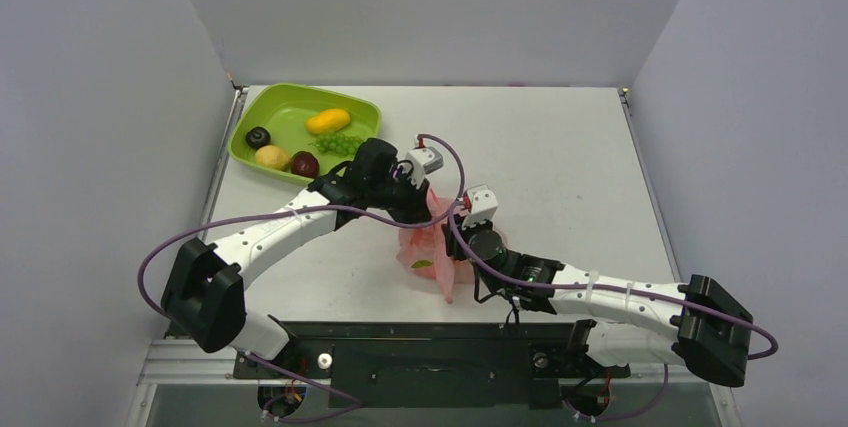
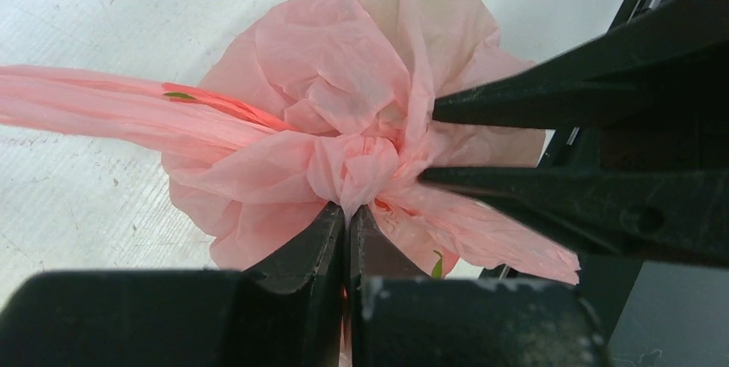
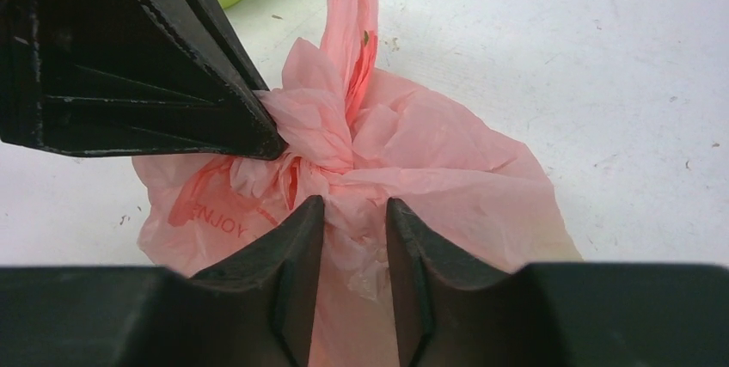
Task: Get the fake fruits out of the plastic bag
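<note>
The left claw [image 2: 348,208] is squeezed shut on the scrunched top of the plastic bag [image 2: 344,83], I think to hold it in place. The right claw [image 3: 354,204] sits part open around another fold, maybe to pull the top apart. The bag sits mid worktop [image 1: 560,167]. Five fake fruits [image 1: 272,157] lie in the green tray [image 1: 290,112]. What is inside the bag is hidden.
</note>
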You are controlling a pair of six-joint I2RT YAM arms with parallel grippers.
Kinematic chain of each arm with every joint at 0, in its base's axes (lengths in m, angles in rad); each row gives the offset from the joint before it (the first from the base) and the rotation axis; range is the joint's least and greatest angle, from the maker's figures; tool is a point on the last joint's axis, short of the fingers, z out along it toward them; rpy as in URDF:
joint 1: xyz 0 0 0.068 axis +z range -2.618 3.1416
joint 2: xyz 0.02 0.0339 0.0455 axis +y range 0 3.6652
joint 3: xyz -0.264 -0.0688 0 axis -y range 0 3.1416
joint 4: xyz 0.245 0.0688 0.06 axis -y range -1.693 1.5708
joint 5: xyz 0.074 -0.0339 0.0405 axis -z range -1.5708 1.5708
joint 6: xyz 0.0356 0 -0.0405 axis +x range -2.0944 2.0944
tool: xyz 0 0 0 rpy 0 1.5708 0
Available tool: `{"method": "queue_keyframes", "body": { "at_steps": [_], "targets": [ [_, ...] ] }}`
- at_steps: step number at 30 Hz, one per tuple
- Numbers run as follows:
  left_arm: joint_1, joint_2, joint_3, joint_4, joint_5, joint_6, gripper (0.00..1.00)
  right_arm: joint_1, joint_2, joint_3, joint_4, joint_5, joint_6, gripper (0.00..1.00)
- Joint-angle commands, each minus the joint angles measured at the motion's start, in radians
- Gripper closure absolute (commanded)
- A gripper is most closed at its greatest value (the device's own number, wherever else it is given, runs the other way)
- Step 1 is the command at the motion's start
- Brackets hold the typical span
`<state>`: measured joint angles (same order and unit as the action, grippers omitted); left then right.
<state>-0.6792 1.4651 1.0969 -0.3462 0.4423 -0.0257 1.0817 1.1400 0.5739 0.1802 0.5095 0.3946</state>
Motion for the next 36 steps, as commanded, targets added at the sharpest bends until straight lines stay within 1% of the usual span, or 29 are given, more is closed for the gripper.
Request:
{"method": "queue_keyframes", "body": {
  "at_steps": [1,5,7,9,15,21,26,30,31,32,35,36],
  "targets": [
    [0.012,-0.049,0.009,0.066,0.02,-0.012,1.0,-0.007,-0.003,-0.019,0.039,0.043,0.053,0.8],
    [0.015,-0.063,0.001,0.073,-0.032,-0.014,1.0,-0.021,-0.009,-0.033,0.038,0.035,0.071,0.96],
    [0.02,-0.07,0.0,0.078,-0.052,-0.018,1.0,-0.025,-0.012,-0.037,0.036,0.037,0.074,1.0],
    [0.026,-0.082,-0.006,0.086,-0.079,-0.023,1.0,-0.032,-0.024,-0.042,0.03,0.038,0.081,1.0],
    [0.038,-0.122,-0.031,0.119,-0.222,-0.036,1.0,-0.082,-0.094,-0.09,0.012,0.026,0.111,1.0],
    [0.058,-0.174,-0.07,0.164,-0.382,-0.053,1.0,-0.184,-0.202,-0.163,-0.019,-0.041,0.156,1.0],
    [0.081,-0.212,-0.097,0.205,-0.394,-0.062,1.0,-0.247,-0.3,-0.197,-0.083,-0.061,0.165,1.0],
    [0.084,-0.223,-0.106,0.216,-0.368,-0.058,1.0,-0.27,-0.345,-0.176,-0.137,-0.097,0.141,1.0],
    [0.084,-0.224,-0.108,0.217,-0.344,-0.054,1.0,-0.272,-0.347,-0.165,-0.148,-0.111,0.121,0.98],
    [0.083,-0.222,-0.109,0.219,-0.334,-0.052,1.0,-0.272,-0.347,-0.141,-0.167,-0.12,0.109,0.94],
    [0.08,-0.218,-0.11,0.221,-0.293,-0.044,1.0,-0.273,-0.341,-0.082,-0.214,-0.159,0.042,0.87],
    [0.079,-0.216,-0.11,0.22,-0.289,-0.043,1.0,-0.272,-0.338,-0.054,-0.226,-0.169,0.028,0.81]
  ]
}}
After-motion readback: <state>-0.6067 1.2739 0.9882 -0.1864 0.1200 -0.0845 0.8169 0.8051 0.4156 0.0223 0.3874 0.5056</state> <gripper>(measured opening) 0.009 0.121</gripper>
